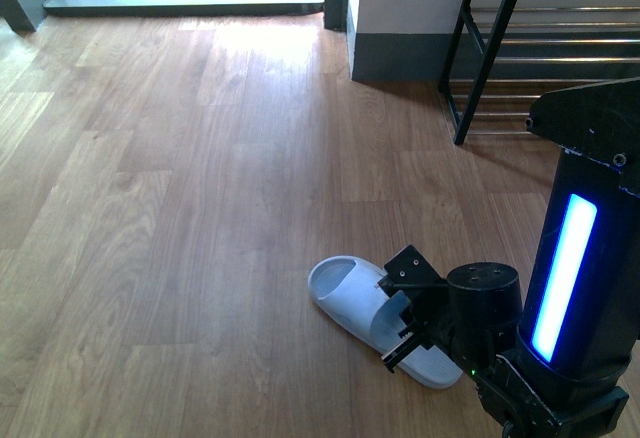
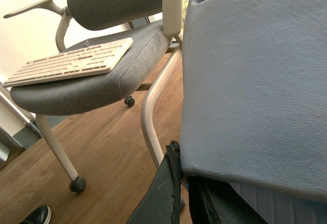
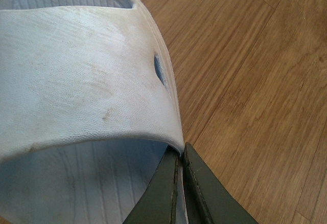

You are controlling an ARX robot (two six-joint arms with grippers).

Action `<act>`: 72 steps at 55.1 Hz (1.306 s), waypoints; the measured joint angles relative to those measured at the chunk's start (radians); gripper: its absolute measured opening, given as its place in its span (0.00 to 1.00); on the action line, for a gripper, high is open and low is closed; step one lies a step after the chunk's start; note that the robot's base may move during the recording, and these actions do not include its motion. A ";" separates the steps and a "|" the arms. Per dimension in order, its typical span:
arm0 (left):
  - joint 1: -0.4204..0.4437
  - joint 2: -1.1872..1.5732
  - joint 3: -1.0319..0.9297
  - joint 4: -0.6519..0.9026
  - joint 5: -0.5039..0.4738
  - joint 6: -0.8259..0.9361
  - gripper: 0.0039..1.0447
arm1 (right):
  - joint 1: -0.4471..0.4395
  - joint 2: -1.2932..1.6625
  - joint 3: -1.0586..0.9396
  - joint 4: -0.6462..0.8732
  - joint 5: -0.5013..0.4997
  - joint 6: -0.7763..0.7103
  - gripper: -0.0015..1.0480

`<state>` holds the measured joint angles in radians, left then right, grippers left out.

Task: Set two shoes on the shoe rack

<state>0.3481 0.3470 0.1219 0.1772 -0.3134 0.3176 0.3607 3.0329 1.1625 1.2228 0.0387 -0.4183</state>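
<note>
- My right end effector (image 1: 400, 333) is clamped on the strap edge of a pale blue slide (image 1: 345, 288). In the right wrist view the two fingers (image 3: 204, 198) sit almost together, with just the thin lip of the strap pinched between them.
- That slide is lying flat on the wooden floor (image 1: 200, 208), down in front of me and a bit to my right, open toe end pointing away to the left.
- The strap's kinda scuffed up close, brownish marks, and there's one small vent hole on the side.
- The shoe rack (image 1: 492, 48) is further back on the right by the wall: black frame, chrome bars. It's well apart from the slide.
- My left end effector (image 2: 185, 183) doesn't show in the front view. Its wrist cam shows it gripping a second slide (image 2: 255, 81) by the strap edge, with the wood floor showing beyond it.
- Behind that one there's a grey office chair (image 2: 92, 86) with a white keyboard (image 2: 71, 63) lying on the seat, and the toe of a black shoe (image 2: 36, 215) poking into the corner.
</note>
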 joint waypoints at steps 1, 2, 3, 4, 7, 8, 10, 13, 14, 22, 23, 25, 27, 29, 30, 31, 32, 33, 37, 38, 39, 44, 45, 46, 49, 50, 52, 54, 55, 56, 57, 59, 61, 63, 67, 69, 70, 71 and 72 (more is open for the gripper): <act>0.000 0.000 0.000 0.000 0.000 0.000 0.01 | 0.000 0.002 0.000 0.000 0.004 0.001 0.01; 0.000 0.000 0.000 0.000 0.000 0.000 0.01 | 0.001 0.003 0.000 -0.001 0.008 0.005 0.01; 0.000 0.000 0.000 0.000 0.000 0.000 0.01 | 0.001 0.003 0.000 -0.002 0.011 0.005 0.01; 0.000 0.000 0.000 0.000 0.000 0.000 0.01 | 0.001 0.004 0.000 0.000 0.016 0.006 0.01; 0.000 0.000 0.000 0.000 0.000 0.000 0.01 | -0.028 -0.033 -0.035 -0.043 -0.045 0.004 0.01; 0.000 0.000 0.000 0.000 0.000 0.000 0.01 | -0.039 -0.047 -0.050 -0.062 -0.068 0.003 0.01; 0.000 0.000 0.000 0.000 0.000 0.000 0.01 | -0.077 -0.122 -0.118 -0.111 -0.148 -0.009 0.01; 0.000 0.000 0.000 0.000 0.000 0.000 0.01 | -0.122 -0.237 -0.195 -0.123 -0.158 -0.018 0.01; 0.000 0.000 0.000 0.000 0.000 0.000 0.01 | -0.139 -0.271 -0.205 -0.123 -0.148 -0.019 0.01; 0.000 0.000 0.000 0.000 0.001 0.000 0.01 | -0.180 -0.396 -0.230 -0.108 -0.138 -0.042 0.01; 0.000 0.000 0.000 0.000 0.000 0.000 0.01 | -0.180 -0.397 -0.237 -0.115 -0.143 -0.046 0.01; 0.000 0.000 0.000 0.000 0.000 0.000 0.01 | -0.180 -0.399 -0.258 -0.129 -0.137 -0.064 0.01; 0.000 0.000 0.000 0.000 0.000 0.000 0.01 | -0.180 -0.409 -0.280 -0.145 -0.128 -0.091 0.01; 0.000 0.000 0.000 0.000 0.000 0.000 0.01 | -0.190 -0.433 -0.302 -0.171 -0.120 -0.113 0.01; 0.000 0.000 0.000 0.000 0.000 0.000 0.01 | -0.196 -0.452 -0.315 -0.185 -0.113 -0.126 0.01; 0.000 0.000 0.000 0.000 0.000 0.000 0.01 | -0.204 -0.487 -0.335 -0.193 -0.100 -0.143 0.01; 0.000 0.000 0.000 0.000 0.000 0.000 0.01 | -0.211 -0.515 -0.348 -0.199 -0.098 -0.150 0.01; 0.000 0.000 0.000 0.000 0.000 0.000 0.01 | -0.215 -0.532 -0.356 -0.202 -0.097 -0.153 0.01; 0.000 0.000 0.000 0.000 0.000 0.000 0.01 | -0.239 -0.638 -0.392 -0.237 -0.086 -0.167 0.01; 0.000 0.000 0.000 0.000 0.000 0.000 0.01 | -0.241 -0.657 -0.398 -0.241 -0.084 -0.169 0.01; 0.000 0.000 0.000 0.000 0.000 0.000 0.01 | -0.248 -0.697 -0.412 -0.245 -0.084 -0.170 0.01; 0.000 0.000 0.000 0.000 0.000 0.000 0.01 | -0.269 -0.873 -0.475 -0.282 -0.083 -0.174 0.01; 0.000 0.000 0.000 0.000 0.000 0.000 0.01 | -0.272 -0.911 -0.492 -0.283 -0.087 -0.174 0.01; 0.000 0.000 0.000 0.000 0.000 0.000 0.01 | -0.277 -0.948 -0.509 -0.291 -0.090 -0.172 0.01; 0.000 0.000 0.000 0.000 0.000 0.000 0.01 | -0.281 -1.027 -0.542 -0.323 -0.090 -0.168 0.01; 0.000 0.000 0.000 0.000 0.000 0.000 0.01 | -0.283 -1.067 -0.560 -0.333 -0.090 -0.167 0.01; 0.000 0.000 0.000 0.000 0.000 0.000 0.01 | -0.286 -1.126 -0.588 -0.347 -0.097 -0.163 0.01; 0.000 0.000 0.000 0.000 0.000 0.000 0.01 | -0.288 -1.169 -0.605 -0.363 -0.101 -0.158 0.01; 0.000 0.000 0.000 0.000 0.000 0.000 0.01 | -0.290 -1.212 -0.623 -0.378 -0.102 -0.154 0.01; 0.000 0.000 0.000 0.000 0.000 0.000 0.01 | -0.290 -1.234 -0.631 -0.384 -0.102 -0.153 0.01; 0.000 0.000 0.000 0.000 0.000 0.000 0.01 | -0.290 -1.276 -0.648 -0.394 -0.104 -0.153 0.01; 0.000 0.000 0.000 0.000 0.000 0.000 0.01 | -0.290 -1.347 -0.674 -0.411 -0.114 -0.149 0.01; 0.000 0.000 0.000 0.000 0.000 0.000 0.01 | -0.290 -1.419 -0.699 -0.436 -0.119 -0.145 0.01; 0.000 0.000 0.000 0.000 0.000 0.000 0.01 | -0.289 -1.492 -0.721 -0.461 -0.119 -0.143 0.01; 0.000 0.000 0.000 0.000 0.000 0.000 0.01 | -0.277 -1.664 -0.768 -0.525 -0.112 -0.126 0.01; 0.000 0.000 0.000 0.000 0.000 0.000 0.01 | -0.261 -1.771 -0.793 -0.577 -0.097 -0.116 0.01; 0.000 0.000 0.000 0.000 0.000 0.000 0.01 | -0.257 -1.796 -0.799 -0.591 -0.095 -0.110 0.01; 0.000 0.000 0.000 0.000 0.000 0.000 0.01 | -0.248 -1.851 -0.811 -0.622 -0.093 -0.102 0.01; 0.000 0.000 0.000 0.000 0.000 0.000 0.01 | -0.239 -1.904 -0.821 -0.653 -0.089 -0.095 0.01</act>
<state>0.3481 0.3470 0.1219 0.1772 -0.3134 0.3176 0.1219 1.1286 0.3412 0.5697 -0.0502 -0.5137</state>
